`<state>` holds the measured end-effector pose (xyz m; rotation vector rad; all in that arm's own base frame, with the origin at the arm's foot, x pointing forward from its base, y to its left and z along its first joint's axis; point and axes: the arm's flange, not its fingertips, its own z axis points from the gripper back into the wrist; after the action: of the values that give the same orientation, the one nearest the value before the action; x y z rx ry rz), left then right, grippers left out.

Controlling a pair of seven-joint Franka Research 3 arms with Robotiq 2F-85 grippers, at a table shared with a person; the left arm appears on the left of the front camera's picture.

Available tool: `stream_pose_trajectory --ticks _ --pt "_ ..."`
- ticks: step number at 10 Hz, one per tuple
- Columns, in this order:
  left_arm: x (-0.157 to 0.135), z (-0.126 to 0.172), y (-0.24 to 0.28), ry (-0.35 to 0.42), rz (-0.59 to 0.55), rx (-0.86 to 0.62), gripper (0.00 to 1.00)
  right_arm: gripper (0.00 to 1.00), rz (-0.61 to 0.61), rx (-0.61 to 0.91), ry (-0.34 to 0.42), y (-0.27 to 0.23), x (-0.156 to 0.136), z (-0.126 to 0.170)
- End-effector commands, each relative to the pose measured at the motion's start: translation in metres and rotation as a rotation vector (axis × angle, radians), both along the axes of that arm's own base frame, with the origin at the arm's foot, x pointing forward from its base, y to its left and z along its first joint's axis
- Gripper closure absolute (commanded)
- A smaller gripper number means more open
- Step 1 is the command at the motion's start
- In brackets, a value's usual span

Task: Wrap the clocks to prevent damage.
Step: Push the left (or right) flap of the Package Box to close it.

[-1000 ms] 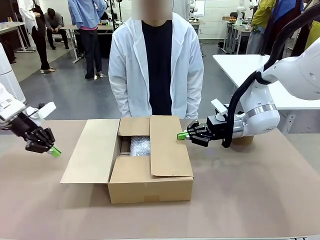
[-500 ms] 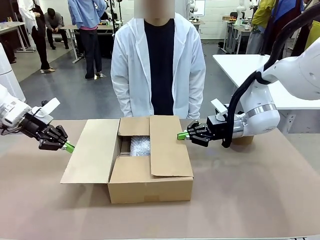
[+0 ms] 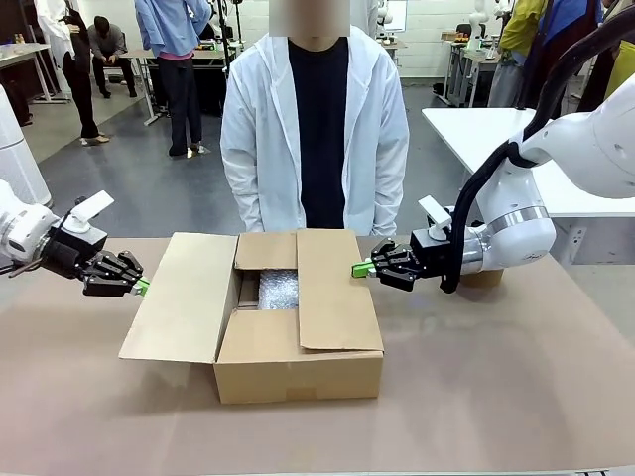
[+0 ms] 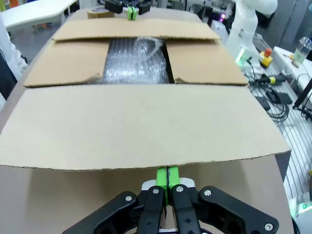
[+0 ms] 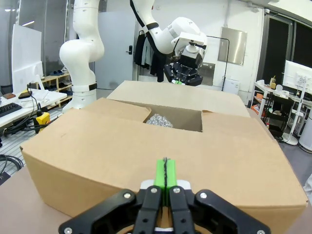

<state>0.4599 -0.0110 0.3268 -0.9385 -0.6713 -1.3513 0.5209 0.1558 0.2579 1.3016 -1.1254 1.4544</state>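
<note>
— Brown table [image 3: 516, 397], and what sits on it?

— A cardboard box [image 3: 298, 372] in the middle, with a person [image 3: 314, 129] in a white coat standing behind it. From the front, the box's left flap [image 3: 184, 297] splays outward and the right flap [image 3: 332, 293] lies folded over the top.

— The arms?

— The left arm [image 3: 25, 233] reaches in low from the left and the right arm [image 3: 516, 223] from the right. The left slants down and the right is nearly level, pointing at each other across the box. The left gripper [image 3: 142, 287] is pinched closed on nothing, tips at the splayed flap's outer edge. Its wrist camera shows the green pads [image 4: 161, 176] right against that edge. The right gripper [image 3: 359, 269], also closed and empty, has its tips at the folded flap's edge.

— And the clocks?

— The bubble-wrapped bundle [image 3: 279, 289] lies inside the box, in the gap between the flaps. The front shows a sliver; the left wrist camera looks down on far more of it. Flaps cover its ends, so I cannot tell which way its long side runs.
</note>
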Motion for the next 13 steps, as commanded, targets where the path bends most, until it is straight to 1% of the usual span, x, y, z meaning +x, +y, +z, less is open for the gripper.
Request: stream_pose_trajectory --ticks 1,5,6,7,10,12,13 --pt "0.005 0.001 0.001 -0.03 0.009 -0.074 1.0 0.99 -0.003 0.005 -0.007 0.001 0.0 -0.004" --pt "0.004 0.009 -0.011 -0.059 -0.025 -0.142 1.0 0.99 -0.003 0.005 -0.007 0.001 0.0 -0.004" --pt "0.007 0.012 -0.019 -0.064 -0.036 -0.156 1.0 0.99 -0.003 0.005 -0.007 0.001 0.0 -0.004" --pt "0.013 0.016 -0.029 -0.068 -0.048 -0.168 1.0 0.99 -0.003 0.005 -0.007 0.001 0.0 -0.004" --pt "0.02 0.026 -0.065 -0.085 -0.1 -0.187 1.0 0.99 -0.003 0.005 -0.007 0.001 0.0 -0.004" --pt "0.02 0.022 -0.084 -0.091 -0.119 -0.181 1.0 0.99 -0.003 0.005 -0.007 0.001 0.0 -0.004" --pt "0.023 0.02 -0.092 -0.081 -0.135 -0.175 1.0 0.99 -0.003 0.005 -0.007 0.001 0.0 -0.004"
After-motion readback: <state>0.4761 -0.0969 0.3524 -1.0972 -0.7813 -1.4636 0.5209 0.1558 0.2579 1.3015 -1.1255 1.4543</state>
